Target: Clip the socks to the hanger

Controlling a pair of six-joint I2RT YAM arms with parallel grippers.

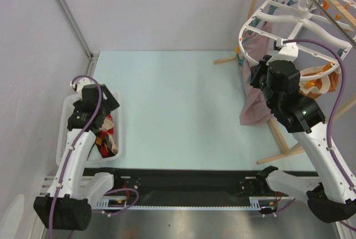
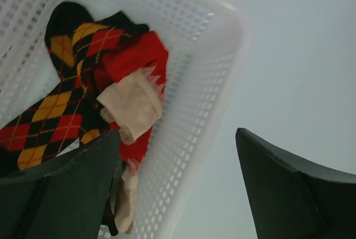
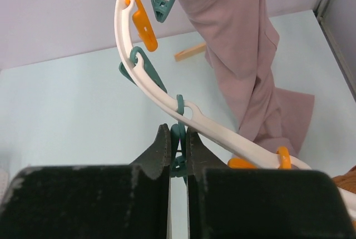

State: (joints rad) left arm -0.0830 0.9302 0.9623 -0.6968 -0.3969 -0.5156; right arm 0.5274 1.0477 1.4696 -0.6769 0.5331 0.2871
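1. My right tool (image 3: 177, 139) has its jaws pressed together on a teal clip (image 3: 177, 134) that hangs from the hanger (image 3: 167, 91). The clip's handles are pinched between the fingers.
2. My left tool (image 2: 177, 139) has its fingers wide apart and holds nothing. It hangs over the rim of the basket (image 2: 214, 44), with one finger above the basket and the other above the bare surface (image 1: 178, 100).
3. The socks (image 2: 55, 111) lie in the basket, bunched against its inner wall. A red piece and a cream piece are tangled with them.
4. I see no argyle sock on the hanger in any view, so I judge the task to be at an early step. A clip is gripped and perhaps ready, but no sock is picked up.
5. What is left, as I judge it, is to grasp a sock, carry it across to the hanger, seat it in the clip, and then do the same with the second sock.
6. The basket wall stands close beside the socks, so the left fingers have little room on that side. I would go in from above.
7. The surface between the basket and the hanger is bare, which gives open room for the carry.
8. Around the hanger it is crowded. A pink cloth (image 3: 239, 44) hangs just beside the gripped clip, the rack poles (image 1: 278, 133) stand close by, and other clips dangle from the rim.
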